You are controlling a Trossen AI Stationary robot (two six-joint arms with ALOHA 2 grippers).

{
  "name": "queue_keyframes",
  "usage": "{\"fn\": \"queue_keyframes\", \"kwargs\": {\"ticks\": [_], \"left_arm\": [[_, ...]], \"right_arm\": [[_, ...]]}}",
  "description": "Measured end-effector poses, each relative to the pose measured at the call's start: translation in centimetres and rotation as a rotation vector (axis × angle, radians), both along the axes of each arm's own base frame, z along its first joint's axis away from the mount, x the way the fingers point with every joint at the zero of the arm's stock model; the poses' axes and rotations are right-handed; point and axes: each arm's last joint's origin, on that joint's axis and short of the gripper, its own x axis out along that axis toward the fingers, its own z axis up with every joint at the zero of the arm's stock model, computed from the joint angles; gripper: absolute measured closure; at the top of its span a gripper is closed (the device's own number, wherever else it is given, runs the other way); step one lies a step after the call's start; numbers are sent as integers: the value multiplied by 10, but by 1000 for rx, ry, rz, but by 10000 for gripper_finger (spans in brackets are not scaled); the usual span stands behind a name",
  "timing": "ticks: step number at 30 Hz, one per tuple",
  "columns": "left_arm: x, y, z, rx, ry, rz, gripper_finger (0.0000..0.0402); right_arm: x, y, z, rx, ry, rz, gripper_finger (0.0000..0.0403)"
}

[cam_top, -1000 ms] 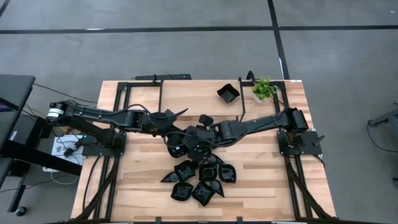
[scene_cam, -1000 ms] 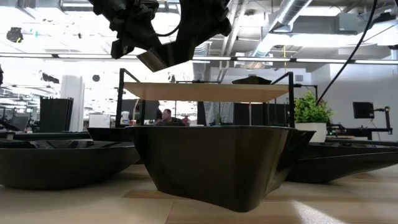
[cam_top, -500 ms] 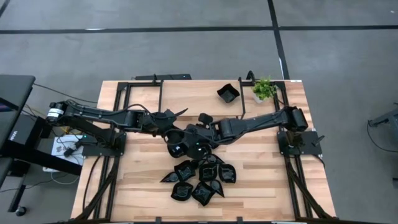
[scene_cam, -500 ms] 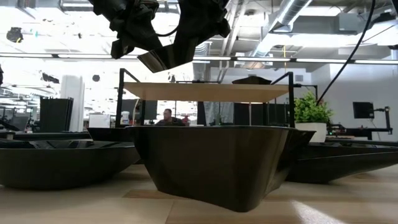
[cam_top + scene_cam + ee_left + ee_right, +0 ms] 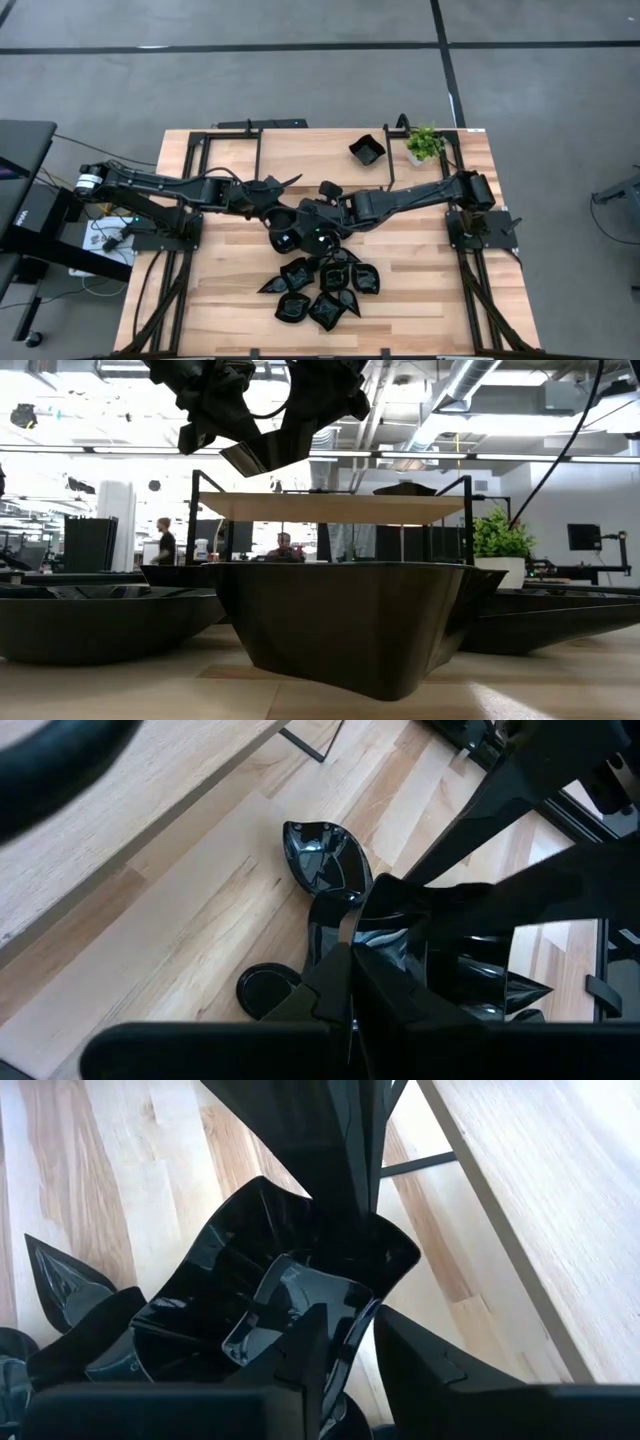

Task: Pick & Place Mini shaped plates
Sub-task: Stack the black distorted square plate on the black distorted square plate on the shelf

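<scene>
Overhead, the wooden desk [image 5: 230, 300] carries both dark arms, which meet near its middle above a cluster of mini shaped plates [image 5: 322, 288] lying toward the front edge. The left gripper [image 5: 276, 212] reaches in from the left, its jaws clamped tight on the rim of a raised black plate [image 5: 400, 945]. The right gripper [image 5: 318, 215] comes from the right, its jaws narrow around the edge of a smaller square dish [image 5: 290, 1312] nested inside that larger scalloped plate. The teardrop plates lie against other plates in the cluster. A square black dish [image 5: 367, 150] sits apart at the back, beside a small green potted plant [image 5: 423, 143].
</scene>
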Motion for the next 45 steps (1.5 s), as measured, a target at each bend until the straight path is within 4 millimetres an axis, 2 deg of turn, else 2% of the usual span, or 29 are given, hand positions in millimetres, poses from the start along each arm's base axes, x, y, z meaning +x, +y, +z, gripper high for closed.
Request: {"fn": "queue_keyframes", "kwargs": {"ticks": [23,33,37,45], "left_arm": [[0,0,0,-1,1,-1,389],[0,0,0,-4,1,-6,388],[1,-1,1,-15,-7,-23,370],[0,-1,1,-18,-4,-25,306]], "right_arm": [[0,0,0,-2,0,-2,390],[0,0,0,-2,-1,-2,396],[0,0,0,4,-4,2,396],[0,1,0,7,-2,6,396]]}}
